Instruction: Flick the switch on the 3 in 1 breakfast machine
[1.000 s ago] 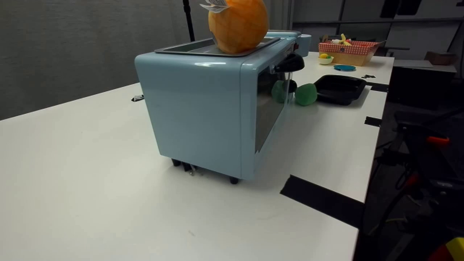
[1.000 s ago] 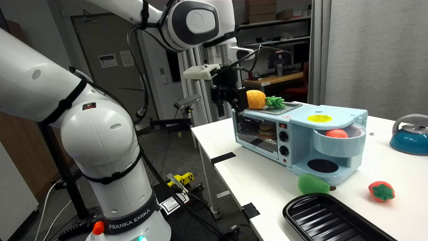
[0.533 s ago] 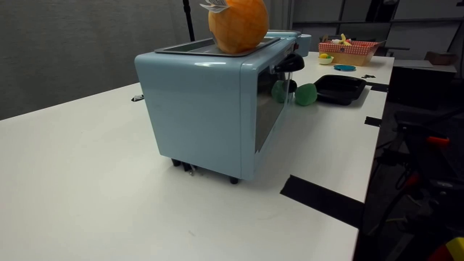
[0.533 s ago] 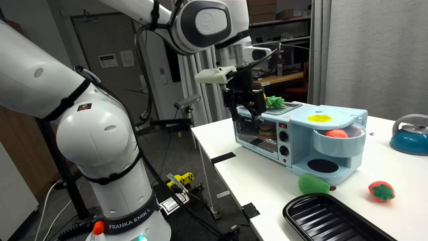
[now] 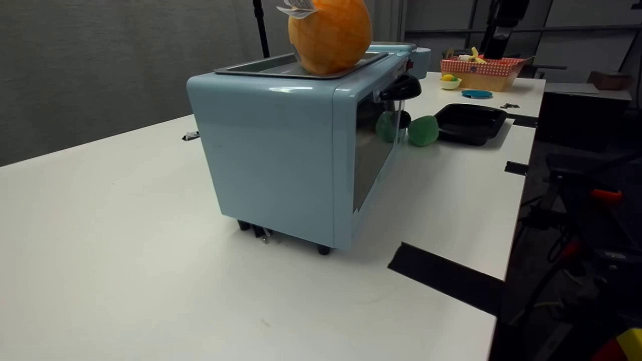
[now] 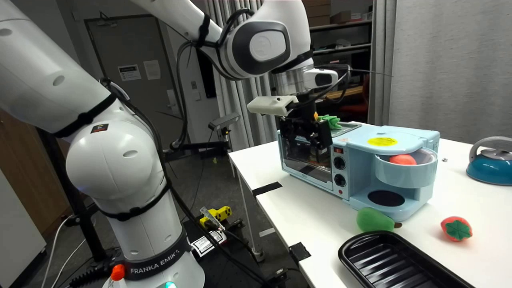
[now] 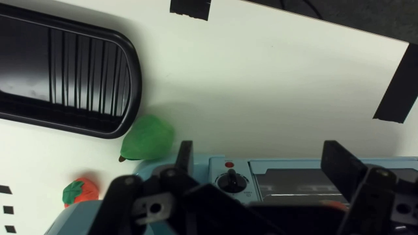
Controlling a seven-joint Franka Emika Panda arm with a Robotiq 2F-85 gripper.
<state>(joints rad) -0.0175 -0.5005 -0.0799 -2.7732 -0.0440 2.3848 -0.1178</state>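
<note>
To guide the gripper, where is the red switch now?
In an exterior view, the red switch sits above the upper knob, right of the oven door.

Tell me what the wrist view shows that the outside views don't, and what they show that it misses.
Only the wrist view shows small print beside a black knob, and looks down between the parted fingers of the gripper.

Only the exterior views, between them, show the robot's white arm, a blue kettle and a red-checked basket.

All share the breakfast machine, black pan, green toy fruit and white table.
</note>
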